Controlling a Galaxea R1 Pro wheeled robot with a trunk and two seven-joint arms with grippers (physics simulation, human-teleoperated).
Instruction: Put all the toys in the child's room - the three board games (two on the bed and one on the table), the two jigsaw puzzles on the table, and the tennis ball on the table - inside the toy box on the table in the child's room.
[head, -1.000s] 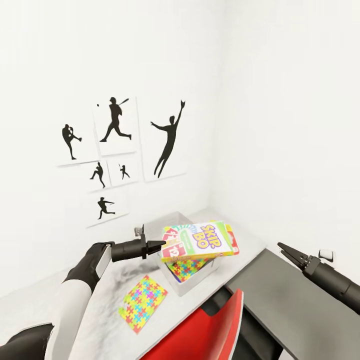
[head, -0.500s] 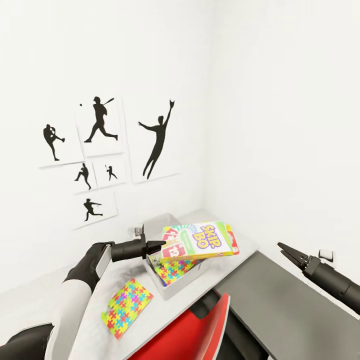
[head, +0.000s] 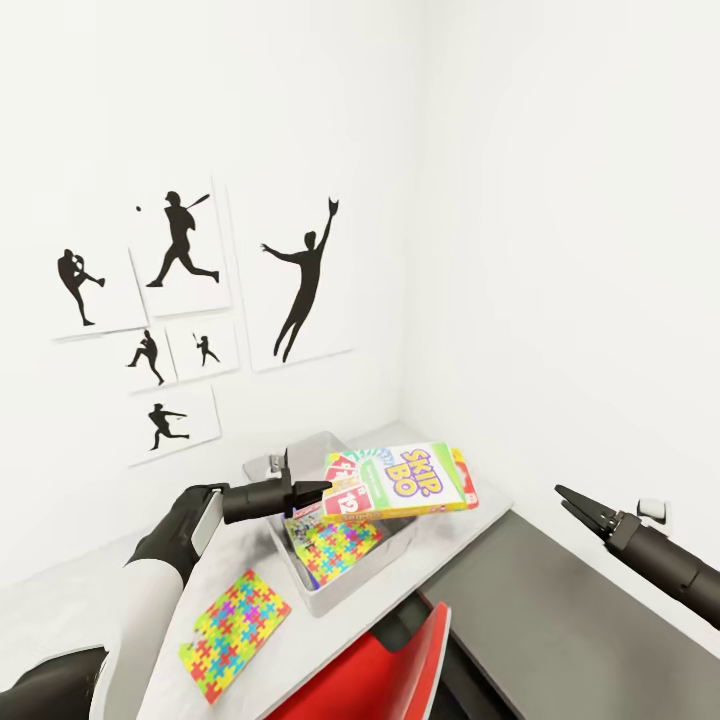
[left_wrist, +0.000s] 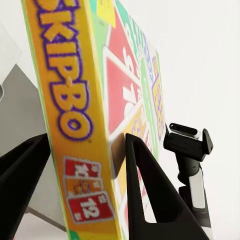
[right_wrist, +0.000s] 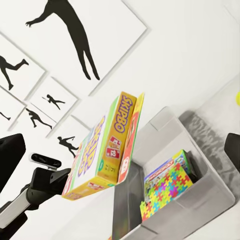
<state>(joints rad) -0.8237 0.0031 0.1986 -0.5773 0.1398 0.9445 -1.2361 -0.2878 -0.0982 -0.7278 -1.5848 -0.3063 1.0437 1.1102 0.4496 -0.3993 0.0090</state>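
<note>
A red chair back (head: 375, 670) rises at the near edge of the white-topped table (head: 450, 520), with the lower dark grey unit (head: 560, 610) adjoining the table's right end. Nearest on the table top, close to its front edge, one jigsaw puzzle (head: 234, 636) lies flat beside the light grey toy box (head: 340, 590). A second jigsaw puzzle (head: 337, 547) rests tilted inside the toy box, and the right wrist view shows a board game (right_wrist: 167, 167) with a green edge tucked in behind it. Above the box, the left gripper (head: 322, 489) has its two dark fingers (left_wrist: 150, 200) closed on the short edge of the Skip-Bo board game (head: 400, 483), holding it roughly level in the air over the box's far half; the left wrist view shows a finger pressed against each broad face. The right gripper (head: 566, 495) hovers over the dark grey unit, well apart from the table's things, its slim fingers spread wide open and carrying nothing. A sliver of yellow-green that may be the tennis ball (right_wrist: 237, 99) shows at the edge of the right wrist view, beyond the toy box. Black baseball-player silhouette pictures (head: 300, 283) hang on the white wall behind the table's far edge.
</note>
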